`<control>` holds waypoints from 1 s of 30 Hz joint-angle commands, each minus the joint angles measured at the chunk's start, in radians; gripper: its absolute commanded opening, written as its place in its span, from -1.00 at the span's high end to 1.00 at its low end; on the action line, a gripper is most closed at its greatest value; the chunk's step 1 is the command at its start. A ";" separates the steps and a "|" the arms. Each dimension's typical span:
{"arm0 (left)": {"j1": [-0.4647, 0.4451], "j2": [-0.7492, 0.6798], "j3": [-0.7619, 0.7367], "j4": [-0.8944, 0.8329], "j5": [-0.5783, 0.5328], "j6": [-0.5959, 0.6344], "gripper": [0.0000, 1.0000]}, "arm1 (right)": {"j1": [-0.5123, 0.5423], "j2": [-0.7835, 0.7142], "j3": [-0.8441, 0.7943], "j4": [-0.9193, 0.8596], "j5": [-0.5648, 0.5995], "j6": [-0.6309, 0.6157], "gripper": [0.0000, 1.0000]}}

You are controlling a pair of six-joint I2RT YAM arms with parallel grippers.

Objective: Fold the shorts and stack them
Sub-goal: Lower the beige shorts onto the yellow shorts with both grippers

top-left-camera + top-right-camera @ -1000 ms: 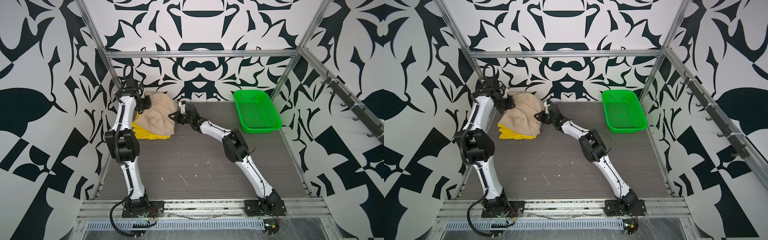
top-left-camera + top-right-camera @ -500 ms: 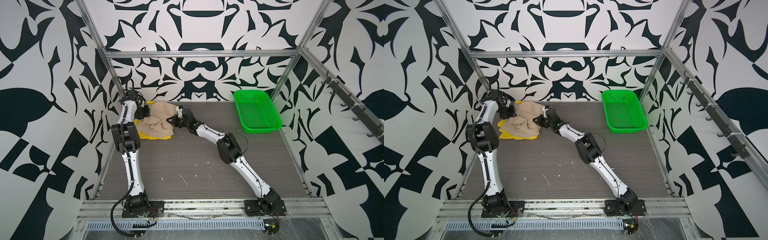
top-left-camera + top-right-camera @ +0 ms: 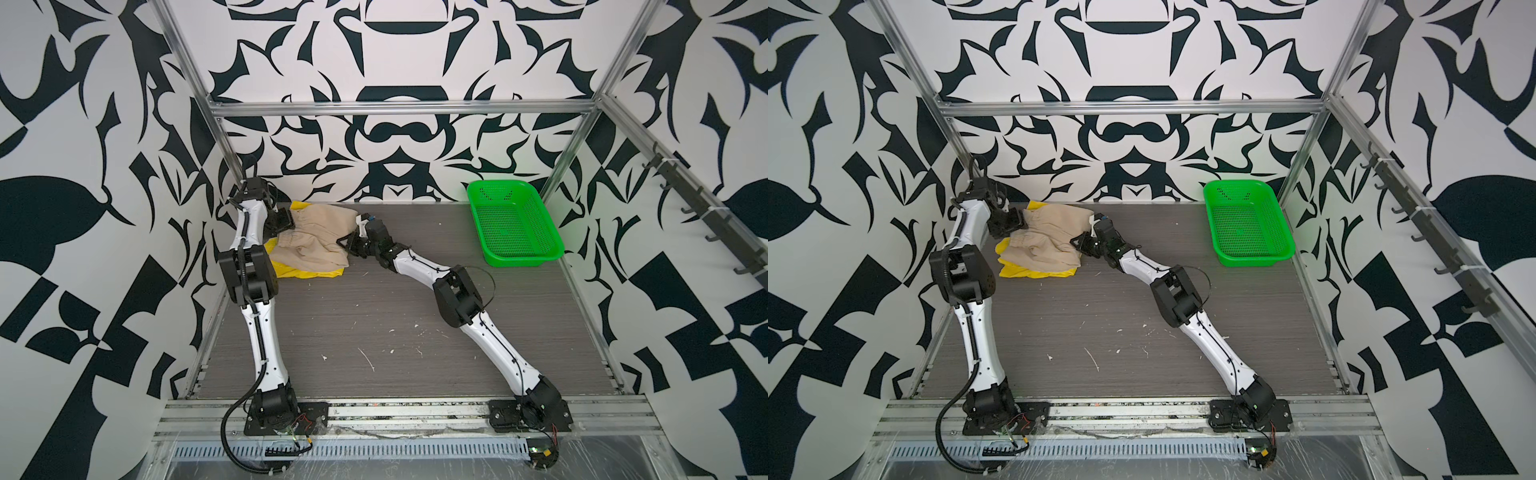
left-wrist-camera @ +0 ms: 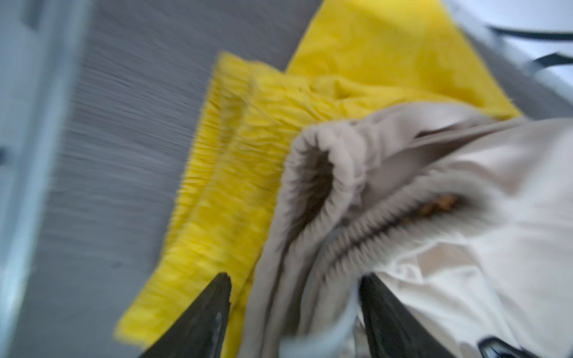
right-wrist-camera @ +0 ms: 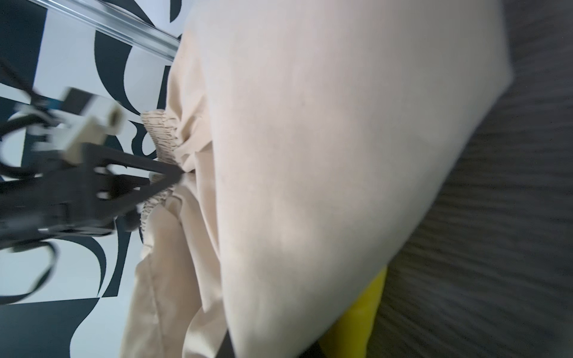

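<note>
Loud black-and-white wallpaper is wrapping round a grey bench (image 3: 374, 324), and everything that matters is sitting in its far left corner. Progress check: the yellow pair (image 3: 316, 273) is lying flat at the bottom, looking folded as far as its peeking edges show. The beige pair (image 3: 320, 237) is lying on top, covering most of it. So the stacking is looking pretty much there. The folding of the beige one, not so much imo. It's sitting lumpy, with the waistband (image 4: 353, 161) gaping in a loop in the left wrist view instead of lying flat.

The left tool (image 4: 294, 277) is sitting at that waistband end with its jaws spread wide. Beige cloth is running loosely between them, and nothing is getting pinched. The right tool (image 3: 351, 243) is sitting right at the opposite edge of the beige pair. Whether it's pinching cloth or gaping, nobody can tell: its own wrist view is showing mostly cloth, and the top views are too small. The green basket (image 3: 523, 259) is sitting empty at the far right, well apart.

What's probably left is smoothing the beige pair square onto the yellow one, then getting both arms clear.
</note>
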 commanded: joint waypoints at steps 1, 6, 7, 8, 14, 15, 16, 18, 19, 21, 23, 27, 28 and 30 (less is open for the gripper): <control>0.004 -0.218 -0.048 0.032 -0.028 -0.017 -0.38 | -0.009 -0.070 0.010 -0.004 0.023 -0.013 0.66; -0.030 -0.334 -0.173 0.118 0.056 -0.009 -0.36 | -0.009 -0.071 0.009 -0.002 0.020 -0.012 0.68; -0.032 -0.334 -0.182 0.131 0.117 -0.014 -0.33 | -0.008 -0.071 0.010 -0.002 0.020 -0.013 0.68; -0.035 -0.327 -0.193 0.145 0.174 -0.026 -0.29 | -0.008 -0.071 0.009 0.000 0.020 -0.013 0.68; -0.081 -0.204 -0.206 0.164 0.360 -0.038 -0.24 | -0.008 -0.061 0.014 0.003 0.018 -0.006 0.68; -0.081 -0.174 -0.208 0.165 0.383 -0.057 -0.24 | -0.008 -0.058 0.018 0.001 0.016 -0.005 0.68; -0.081 -0.149 -0.206 0.161 0.401 -0.068 -0.23 | -0.008 -0.058 0.018 0.002 0.015 -0.004 0.69; -0.081 -0.106 -0.206 0.145 0.424 -0.069 -0.21 | -0.008 -0.055 0.019 0.000 0.015 -0.004 0.69; -0.082 -0.094 -0.212 0.138 0.416 -0.069 -0.21 | -0.008 -0.055 0.019 -0.001 0.015 -0.004 0.69; -0.079 -0.084 -0.236 0.123 0.368 -0.059 -0.21 | -0.008 -0.054 0.019 -0.009 0.018 -0.005 0.69; -0.072 -0.086 -0.256 0.099 0.289 -0.046 -0.22 | -0.008 -0.057 0.019 -0.024 0.027 -0.008 0.70; -0.044 -0.096 -0.293 0.043 0.127 -0.018 -0.24 | -0.007 -0.067 0.012 -0.056 0.049 -0.019 0.71; -0.038 -0.103 -0.304 0.039 0.099 -0.008 -0.24 | -0.007 -0.069 0.009 -0.063 0.052 -0.022 0.71; -0.028 -0.127 -0.323 0.033 0.017 0.005 -0.25 | -0.007 -0.070 0.009 -0.075 0.058 -0.030 0.72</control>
